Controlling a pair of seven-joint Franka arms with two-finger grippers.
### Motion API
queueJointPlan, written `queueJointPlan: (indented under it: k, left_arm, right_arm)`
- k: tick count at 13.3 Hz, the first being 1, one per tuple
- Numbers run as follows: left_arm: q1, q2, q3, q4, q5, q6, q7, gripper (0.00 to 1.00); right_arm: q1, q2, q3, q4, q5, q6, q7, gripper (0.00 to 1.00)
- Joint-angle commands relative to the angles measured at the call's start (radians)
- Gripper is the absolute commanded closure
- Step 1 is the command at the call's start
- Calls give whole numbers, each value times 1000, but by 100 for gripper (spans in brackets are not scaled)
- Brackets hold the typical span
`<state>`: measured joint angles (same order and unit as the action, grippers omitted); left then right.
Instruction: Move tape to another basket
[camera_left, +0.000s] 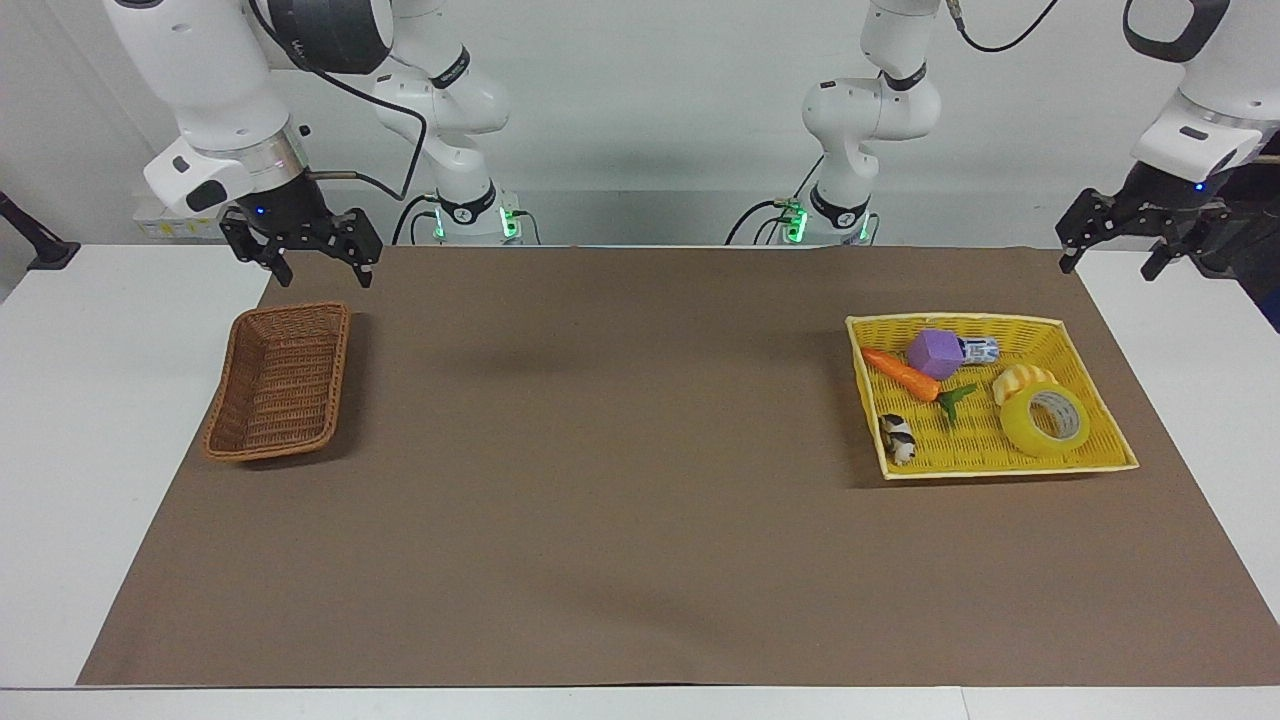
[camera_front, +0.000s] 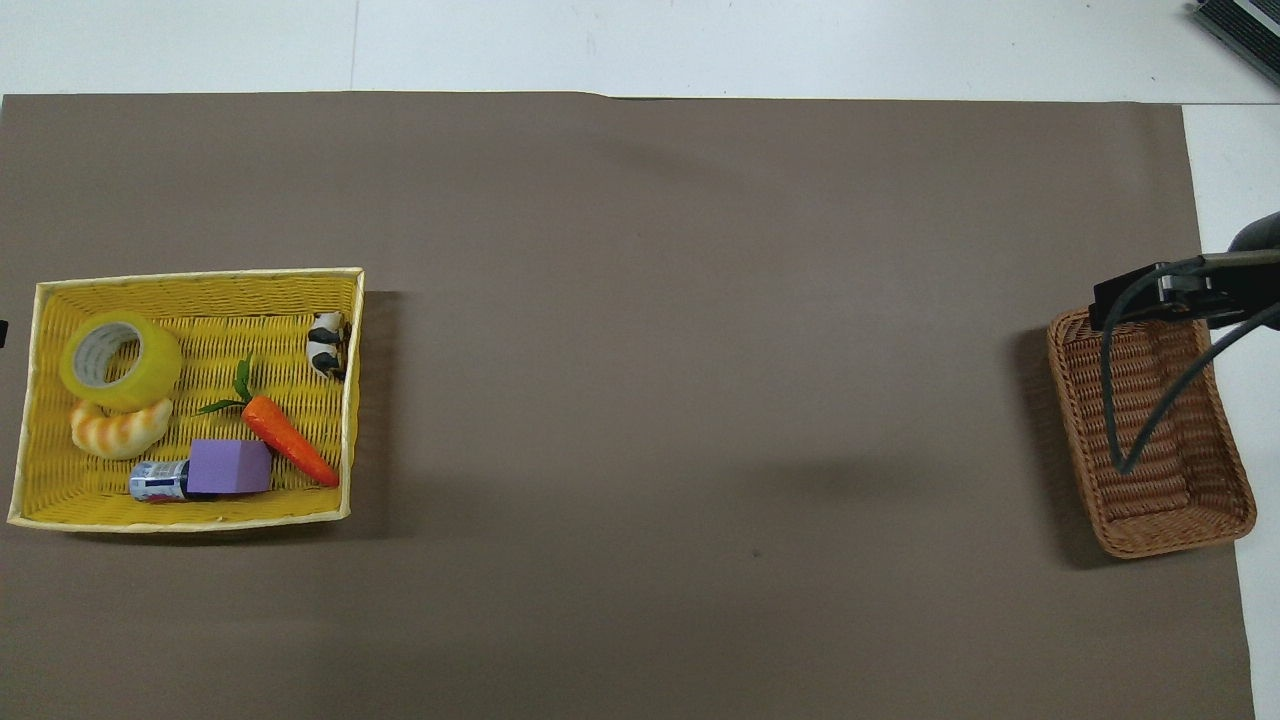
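The yellow tape roll (camera_left: 1045, 420) with a pale core lies in the flat yellow basket (camera_left: 1000, 468), in the corner farthest from the robots, next to a croissant toy (camera_left: 1020, 380). It shows in the overhead view (camera_front: 120, 362) too. The small brown wicker basket (camera_left: 278, 385) stands empty at the right arm's end of the table, also in the overhead view (camera_front: 1200, 470). My left gripper (camera_left: 1110, 262) is open and empty, high in the air by the yellow basket's outer end. My right gripper (camera_left: 325, 275) is open and empty, high in the air near the brown basket.
The yellow basket (camera_front: 190, 278) also holds an orange carrot (camera_left: 900, 373), a purple block (camera_left: 937, 352), a small can (camera_left: 980, 350) and a black-and-white toy (camera_left: 898, 438). A brown mat (camera_left: 600, 450) covers the table between the two baskets.
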<state>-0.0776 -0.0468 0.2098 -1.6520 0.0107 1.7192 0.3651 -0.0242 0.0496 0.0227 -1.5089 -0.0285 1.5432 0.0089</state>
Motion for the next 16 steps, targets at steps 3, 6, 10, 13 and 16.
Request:
queueJointPlan:
  k: [3,6,10,13,16]
  left_arm:
    - [110,100,-6,-20,-63,141,127,0]
    - [159,182,-7,-31,-64,230,169,0]
    - [200,237,-7,-126,-87,365,187,0]
    - [236,286,-7,-176,-123,462,235,0]
    - [237,326,-7,-192,-126,484,235,0]
  right_arm:
    - [-14,-5,7,3,16,-9,13,0]
    - [-14,-5,8,3,16,-9,13,0]
    - [-14,-5,8,3,16,-9,13,0]
    - [-14,-5,8,3,16,-9,13,0]
    - [-14,-5,8,3,16,-9,13,0]
